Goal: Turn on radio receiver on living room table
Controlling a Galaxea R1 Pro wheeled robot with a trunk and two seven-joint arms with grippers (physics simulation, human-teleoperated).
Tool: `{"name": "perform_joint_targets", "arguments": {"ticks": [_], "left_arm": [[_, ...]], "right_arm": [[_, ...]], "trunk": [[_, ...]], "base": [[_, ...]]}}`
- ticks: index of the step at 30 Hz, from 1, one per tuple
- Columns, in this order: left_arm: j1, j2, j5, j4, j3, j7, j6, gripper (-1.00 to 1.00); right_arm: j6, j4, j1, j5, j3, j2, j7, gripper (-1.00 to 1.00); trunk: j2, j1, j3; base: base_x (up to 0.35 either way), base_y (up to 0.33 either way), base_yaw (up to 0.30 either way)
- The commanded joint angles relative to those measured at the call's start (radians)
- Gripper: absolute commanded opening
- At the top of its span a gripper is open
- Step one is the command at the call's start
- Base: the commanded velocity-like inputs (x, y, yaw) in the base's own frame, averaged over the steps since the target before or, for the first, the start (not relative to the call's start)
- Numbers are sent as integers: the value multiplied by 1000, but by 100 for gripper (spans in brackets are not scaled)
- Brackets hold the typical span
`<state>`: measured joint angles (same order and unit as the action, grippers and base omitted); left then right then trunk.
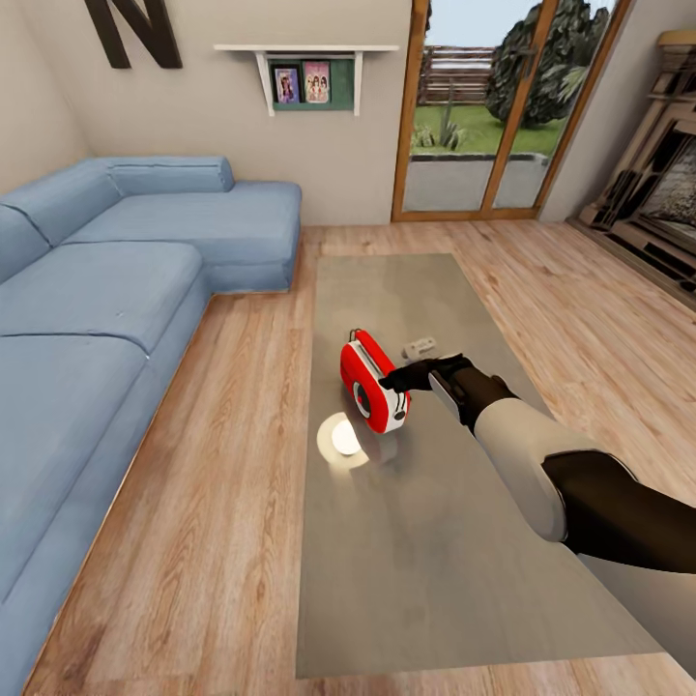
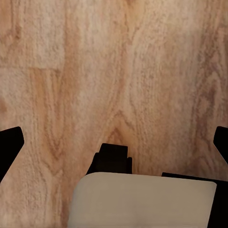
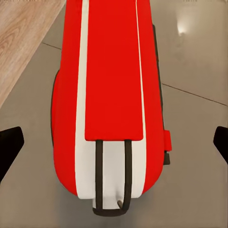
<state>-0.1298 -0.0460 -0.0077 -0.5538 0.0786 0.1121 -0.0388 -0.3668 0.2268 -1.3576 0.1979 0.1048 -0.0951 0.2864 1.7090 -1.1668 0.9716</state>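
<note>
Red radio receiver [image 1: 373, 381] seemingly against right gripper [image 1: 401, 377]

**Bright, even daylight with one glare spot on the table**

The room is evenly bright, and daylight shows through the glass doors [image 1: 503, 106] at the far wall. A round white glare spot [image 1: 345, 438] sits on the glossy grey table [image 1: 416, 570], just near-left of the red radio [image 1: 374, 380]. Shadows are faint and soft. The head view is wide-angle, with straight lines leaning outward at the edges. Both wrist views look soft and slightly blurred, the floor [image 2: 114, 71] grain smeared.
</note>
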Motion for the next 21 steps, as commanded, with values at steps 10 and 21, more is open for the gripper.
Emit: {"name": "perform_joint_targets", "arguments": {"ticks": [10, 21], "left_arm": [[0, 0, 0, 0, 1, 0, 0, 100], [0, 0, 0, 0, 0, 0, 0, 100]], "right_arm": [[-1, 69, 0, 0, 0, -1, 2, 100], [-1, 70, 0, -1, 2, -2, 3, 100]], "trunk": [[0, 0, 0], [0, 0, 4]], "base": [[0, 0, 0], [0, 0, -12]]}}
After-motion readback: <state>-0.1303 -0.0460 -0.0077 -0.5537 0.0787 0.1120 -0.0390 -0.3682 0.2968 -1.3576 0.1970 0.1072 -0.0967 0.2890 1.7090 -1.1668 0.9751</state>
